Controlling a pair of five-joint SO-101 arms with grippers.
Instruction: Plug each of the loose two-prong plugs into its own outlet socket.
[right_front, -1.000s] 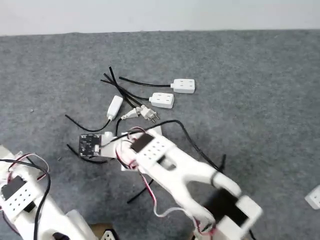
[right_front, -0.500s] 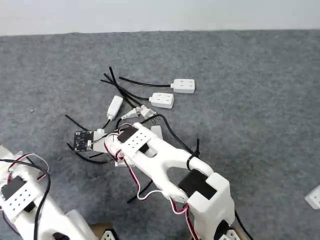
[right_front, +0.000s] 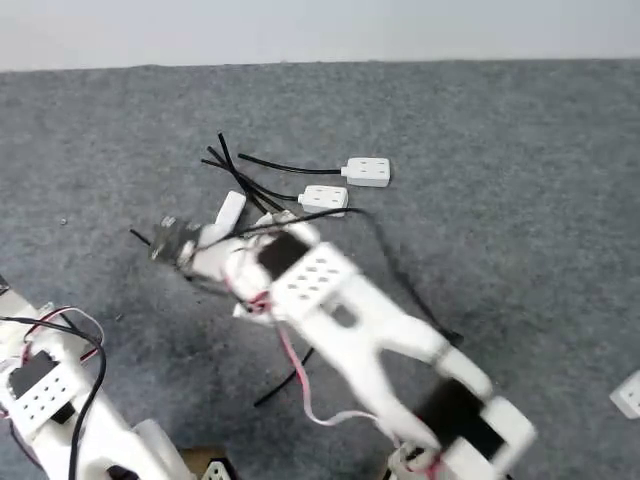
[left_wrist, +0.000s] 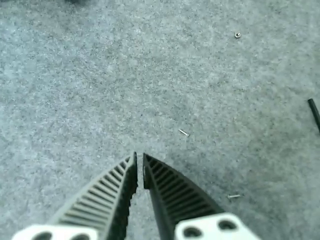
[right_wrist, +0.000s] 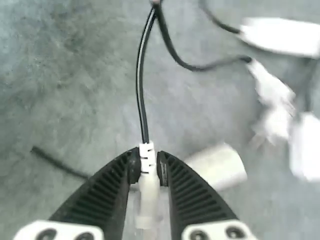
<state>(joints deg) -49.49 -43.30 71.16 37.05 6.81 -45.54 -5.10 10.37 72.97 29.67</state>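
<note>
My right gripper (right_wrist: 146, 162) is shut on a white two-prong plug (right_wrist: 146, 150), whose black cord (right_wrist: 142, 85) runs away over the carpet. In the high view this gripper (right_front: 172, 241) hangs left of a white outlet socket on its side. Two white outlet sockets (right_front: 366, 171) (right_front: 324, 199) lie farther right with black cords. The right wrist view has the socket on its side beside the jaws and loose white plugs (right_wrist: 270, 92) beyond. My left gripper (left_wrist: 139, 161) is shut over bare carpet, holding nothing.
Grey carpet (right_front: 500, 200) covers the table up to a pale wall at the back. Black cords (right_front: 235, 170) cross left of the sockets. A white object (right_front: 628, 393) sits at the right edge. The left arm (right_front: 40, 390) stands at the near left corner.
The right arm has swung its gripper away from the near side toward the cords and sockets, carrying the plug. It now covers the loose plugs by the nearer socket. The left arm has hardly moved.
</note>
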